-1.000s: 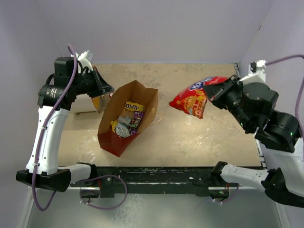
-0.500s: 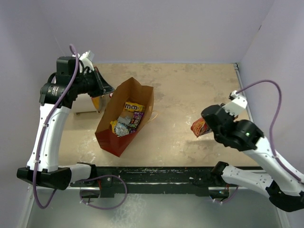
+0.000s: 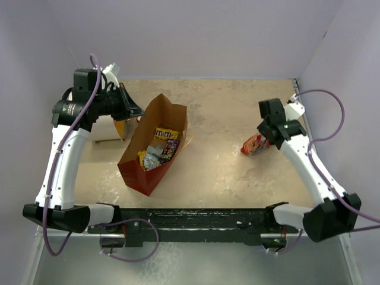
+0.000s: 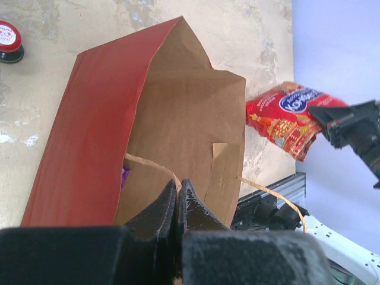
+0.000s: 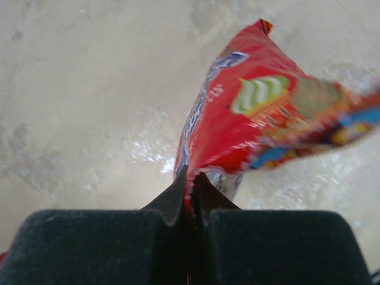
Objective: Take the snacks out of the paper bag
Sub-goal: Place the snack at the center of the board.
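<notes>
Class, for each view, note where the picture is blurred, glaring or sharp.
Right wrist view: the red packet is smeared at its right end; glare on the table beside it. Left wrist view: the paper bag is sharp, the left hand near the lens soft. Top external view: even light, sharp throughout.

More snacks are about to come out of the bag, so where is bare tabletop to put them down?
The widest bare patch lies between the paper bag and the red packet held by the right gripper. The far strip right of the bag's mouth is bare too. The far left corner is crowded: the left gripper pinches the bag there.
</notes>
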{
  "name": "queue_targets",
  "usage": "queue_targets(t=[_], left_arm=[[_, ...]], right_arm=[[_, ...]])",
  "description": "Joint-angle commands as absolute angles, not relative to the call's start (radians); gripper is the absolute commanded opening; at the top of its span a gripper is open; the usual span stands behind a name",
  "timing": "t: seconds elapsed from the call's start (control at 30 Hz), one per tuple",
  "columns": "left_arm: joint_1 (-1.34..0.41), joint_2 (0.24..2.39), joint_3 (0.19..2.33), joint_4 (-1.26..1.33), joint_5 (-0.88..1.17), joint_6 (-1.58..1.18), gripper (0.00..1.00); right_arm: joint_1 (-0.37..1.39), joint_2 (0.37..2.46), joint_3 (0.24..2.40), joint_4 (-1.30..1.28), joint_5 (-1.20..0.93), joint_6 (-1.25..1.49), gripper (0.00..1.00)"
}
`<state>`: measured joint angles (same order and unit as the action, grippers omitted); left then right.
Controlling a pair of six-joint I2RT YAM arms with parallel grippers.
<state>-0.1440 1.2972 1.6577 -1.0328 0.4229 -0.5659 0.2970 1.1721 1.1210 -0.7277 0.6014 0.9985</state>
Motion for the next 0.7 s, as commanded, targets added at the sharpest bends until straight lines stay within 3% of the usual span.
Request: queue_targets(t=[0.0, 0.13, 0.37, 0.53, 0.67], left_arm=[[-0.141, 1.295, 1.707, -1.022, 0.442, -0.569, 0.0], [-0.141, 1.295, 1.705, -1.022, 0.444, -0.568, 0.0], [-0.14, 1.285, 1.693, -0.998, 0.449, -0.579, 0.0], [-0.141, 1.292, 1.688, -0.985, 0.459, -0.579, 0.0], [-0.141, 1.292, 1.686, -0.99, 0.457, -0.571, 0.0]], right_arm=[[0.233, 1.243, 1.285, -0.546, 0.527, 0.954, 0.0], [0.18, 1.233, 1.212, -0.564, 0.423, 1.04, 0.0], [0.153, 1.066, 0.874, -0.628, 0.433, 1.152, 0.0], [0.152, 0.965, 0.703, -0.713, 0.376, 1.258, 0.07], [0.153, 0.876, 0.615, -0.732, 0.319, 1.298, 0.2]])
